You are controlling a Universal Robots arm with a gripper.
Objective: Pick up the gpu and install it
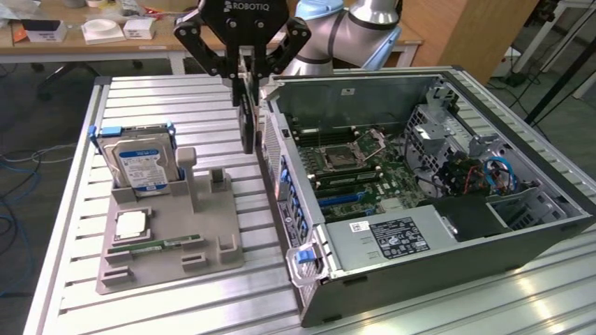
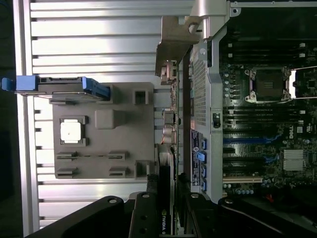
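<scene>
The label on the hard drive is blue and white, the tray grey, the gripper and graphics card black.

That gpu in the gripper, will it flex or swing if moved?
Probably stiff: the gpu hangs straight below the gripper, no visible bend. Gripped at its top only, it could pivot if it bumps the case.

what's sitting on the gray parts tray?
On the tray: hard drive standing on edge in its slot, CPU lying flat and memory stick standing on edge. The gpu hangs in the gripper, off the tray. The drive hides the slot floor under it.
</scene>
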